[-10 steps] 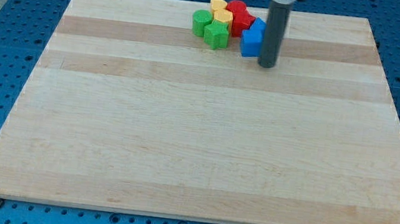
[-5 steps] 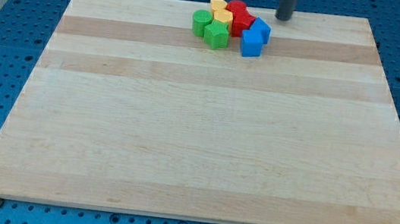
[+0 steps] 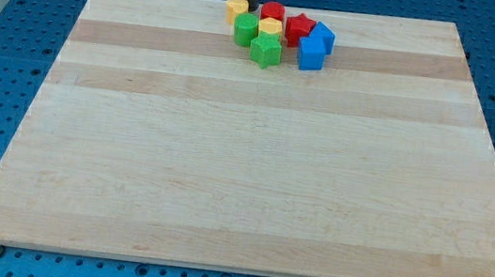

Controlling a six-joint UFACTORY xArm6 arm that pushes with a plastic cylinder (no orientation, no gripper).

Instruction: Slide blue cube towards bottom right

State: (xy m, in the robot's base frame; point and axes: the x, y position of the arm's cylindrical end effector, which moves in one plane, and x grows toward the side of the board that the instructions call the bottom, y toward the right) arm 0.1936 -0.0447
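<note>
The blue cube [image 3: 311,54] sits at the right end of a block cluster near the board's top edge, touching a second blue block [image 3: 322,37] just above and to its right. My tip [image 3: 246,6] is at the cluster's top left, between a yellow block [image 3: 236,8] and a red cylinder [image 3: 272,12]. It is well left of the blue cube and does not touch it. The rod runs up out of the view's top.
A red star [image 3: 299,28], another yellow block [image 3: 269,29], a green cylinder [image 3: 245,30] and a green star [image 3: 265,51] fill the cluster left of the blue blocks. The wooden board [image 3: 243,176] lies on a blue perforated table [image 3: 3,52].
My tip left the blue cube's right side, went to the top edge, then left to the cluster's top left. One yellow block was pushed left; the red and green blocks shifted slightly. The blue blocks stayed.
</note>
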